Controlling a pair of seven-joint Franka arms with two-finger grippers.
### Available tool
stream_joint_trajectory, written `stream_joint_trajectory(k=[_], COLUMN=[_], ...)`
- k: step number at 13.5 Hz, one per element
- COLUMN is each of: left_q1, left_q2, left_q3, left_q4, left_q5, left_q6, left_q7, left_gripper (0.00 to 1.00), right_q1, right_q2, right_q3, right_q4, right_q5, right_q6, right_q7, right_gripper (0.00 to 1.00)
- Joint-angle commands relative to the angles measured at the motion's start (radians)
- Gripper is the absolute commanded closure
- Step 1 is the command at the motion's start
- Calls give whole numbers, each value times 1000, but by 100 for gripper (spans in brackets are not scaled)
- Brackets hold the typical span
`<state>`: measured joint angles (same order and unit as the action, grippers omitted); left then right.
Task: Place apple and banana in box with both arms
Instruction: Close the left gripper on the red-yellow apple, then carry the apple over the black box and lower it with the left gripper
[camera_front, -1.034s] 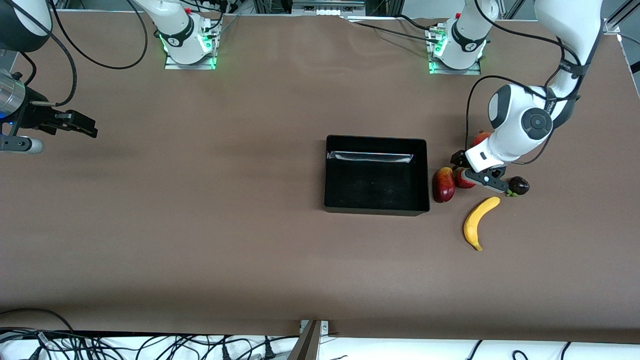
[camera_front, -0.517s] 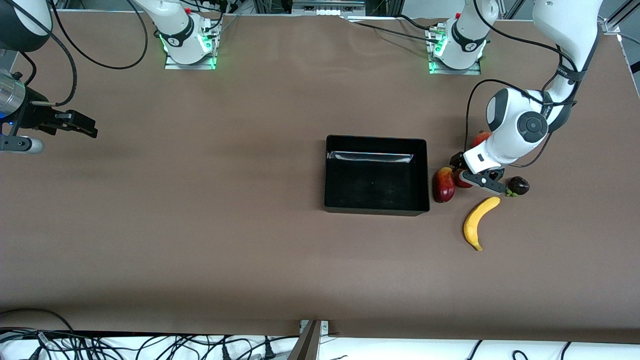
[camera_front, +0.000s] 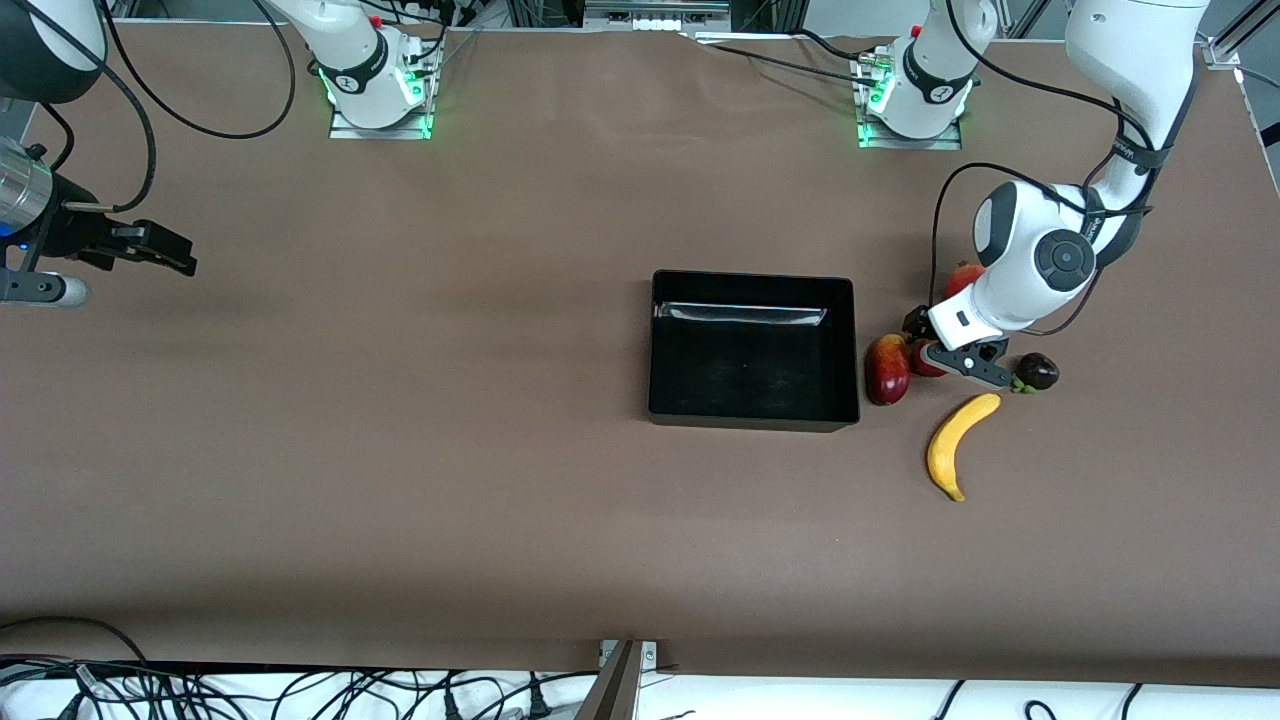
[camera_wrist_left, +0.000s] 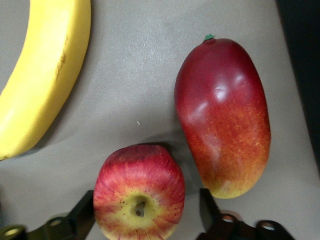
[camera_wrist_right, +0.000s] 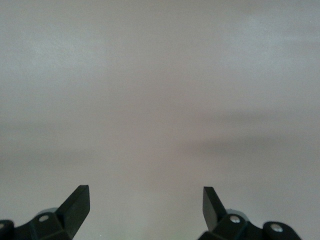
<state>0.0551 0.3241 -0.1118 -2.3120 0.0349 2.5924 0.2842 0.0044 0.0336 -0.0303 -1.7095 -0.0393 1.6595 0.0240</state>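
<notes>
The apple (camera_wrist_left: 139, 197) stands on the table between the open fingers of my left gripper (camera_wrist_left: 145, 215), stem hollow facing the camera, with a small gap at one finger. In the front view the left gripper (camera_front: 935, 345) covers most of the apple (camera_front: 921, 362). The banana (camera_front: 955, 440) lies on the table nearer the front camera than the apple and also shows in the left wrist view (camera_wrist_left: 45, 75). The black box (camera_front: 650, 340) stands empty beside the fruits. My right gripper (camera_front: 172, 257) waits open over bare table at the right arm's end (camera_wrist_right: 145, 202).
An elongated red-orange fruit (camera_front: 887, 368) lies between the apple and the box, close to the apple (camera_wrist_left: 223, 115). A red pomegranate (camera_front: 962, 275) and a small dark fruit (camera_front: 1036, 372) lie near the left hand. The box's wall (camera_wrist_left: 305, 50) is close by.
The left arm's wrist has come down slightly over the apple. The fruits, the box and the right arm have not moved.
</notes>
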Motion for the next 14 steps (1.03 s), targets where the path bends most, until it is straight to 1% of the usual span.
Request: stream_joint_trajectory(k=[1, 3, 4, 6, 8, 10, 12, 14], left_q1=[2, 2, -4, -88, -176, -274, -390, -504], left_q2=[-22, -89, -126, -174, -188, -174, -117, -16], left_q3=[7, 6, 4, 3, 1, 0, 0, 0], left_q4=[12, 26, 45, 106, 164, 203, 255, 345], left_q5=[20, 17, 8, -12, -67, -116, -128, -128], left_q6=[-1, -18, -56, -132, -179, -189, -189, -187], left_q7=[7, -5, -6, -34, -115, -233, -421, -610], left_gripper=[100, 100, 100, 100, 100, 100, 100, 100], right_q1=[-8, -7, -7, -7, -7, -7, -7, -7], right_q2=[-11, -11, -11, -11, -11, -11, -11, -11], right_q3=[20, 20, 20, 20, 20, 20, 20, 20], right_q4=[7, 7, 7, 7, 5, 5, 5, 7], right_q5=[-14, -14, -14, -14, -14, -14, -14, -16], right_q6=[-4, -4, -4, -4, -4, -6, -6, -4], right_q7=[1, 1, 1, 1, 1, 1, 1, 1], right_gripper=[0, 0, 0, 0, 0, 0, 0, 0])
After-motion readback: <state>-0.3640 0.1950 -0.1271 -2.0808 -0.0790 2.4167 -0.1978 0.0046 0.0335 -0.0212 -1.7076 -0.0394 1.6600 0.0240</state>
